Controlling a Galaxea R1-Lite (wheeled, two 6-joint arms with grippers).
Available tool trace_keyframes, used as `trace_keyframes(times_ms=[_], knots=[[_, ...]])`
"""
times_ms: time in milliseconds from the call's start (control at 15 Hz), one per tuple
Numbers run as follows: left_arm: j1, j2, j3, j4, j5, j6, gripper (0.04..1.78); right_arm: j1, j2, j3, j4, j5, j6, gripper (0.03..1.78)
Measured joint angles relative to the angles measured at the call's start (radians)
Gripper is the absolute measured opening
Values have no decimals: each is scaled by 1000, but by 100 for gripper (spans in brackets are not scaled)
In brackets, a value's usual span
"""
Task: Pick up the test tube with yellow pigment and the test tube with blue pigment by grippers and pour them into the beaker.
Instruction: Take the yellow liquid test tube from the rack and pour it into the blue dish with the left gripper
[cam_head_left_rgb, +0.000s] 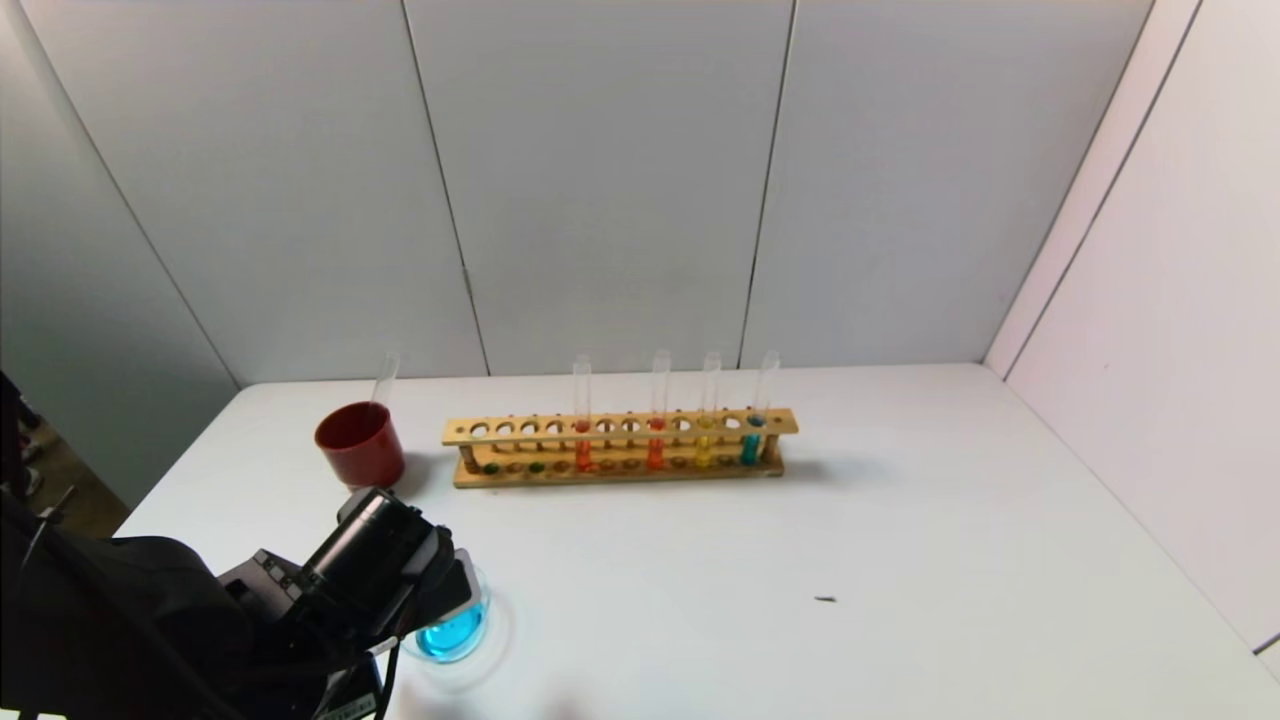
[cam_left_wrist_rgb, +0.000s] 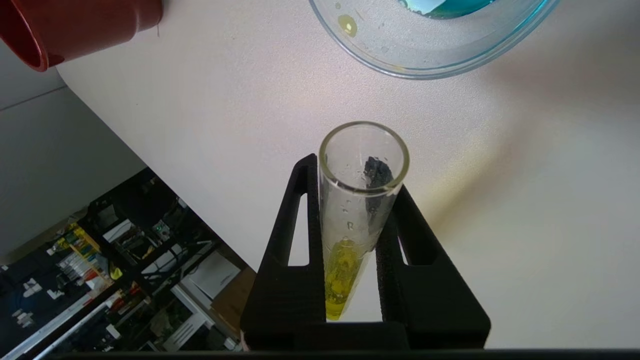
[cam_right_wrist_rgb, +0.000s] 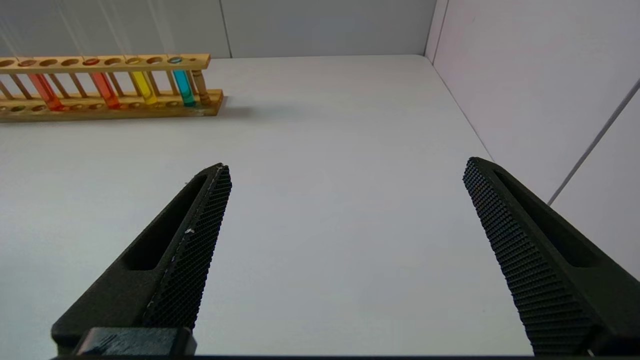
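My left gripper (cam_head_left_rgb: 448, 583) is at the table's front left, beside the beaker (cam_head_left_rgb: 482, 603). It is shut on a test tube with yellow pigment (cam_left_wrist_rgb: 341, 272); the pigment lies at the tube's closed end between the fingers (cam_left_wrist_rgb: 292, 235). The tube's open mouth points toward the beaker (cam_left_wrist_rgb: 400, 70), a little short of its rim. The beaker holds blue liquid and a yellow drop on its wall. Another yellow tube (cam_head_left_rgb: 705, 445) and a blue tube (cam_head_left_rgb: 751, 440) stand in the wooden rack (cam_head_left_rgb: 620, 470). My right gripper (cam_right_wrist_rgb: 347, 165) is open and empty above bare table.
A dark-red cup (cam_head_left_rgb: 360, 443) with an empty clear tube leaning in it stands left of the rack, behind my left gripper. Two orange-red tubes (cam_head_left_rgb: 583, 452) stand in the rack. Walls close the back and right. The table's left edge is near my left gripper.
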Motion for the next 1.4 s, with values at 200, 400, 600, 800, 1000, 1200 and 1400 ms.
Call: trace_keyframes(times_ms=[200,400,600,800,1000,1200,1400], knots=[[-14,36,-31,24,14,1,33,0,0,0,0,0,0,170],[-16,66,-61,48,21,2,33,0,0,0,0,0,0,170],[-13,100,-92,83,39,20,33,0,0,0,0,0,0,170],[-11,134,-124,118,46,29,33,0,0,0,0,0,0,170],[-11,160,-161,176,51,32,33,0,0,0,0,0,0,170],[-11,170,-200,260,59,32,33,0,0,0,0,0,0,170],[-11,179,-231,315,60,41,33,0,0,-1,0,0,0,170]])
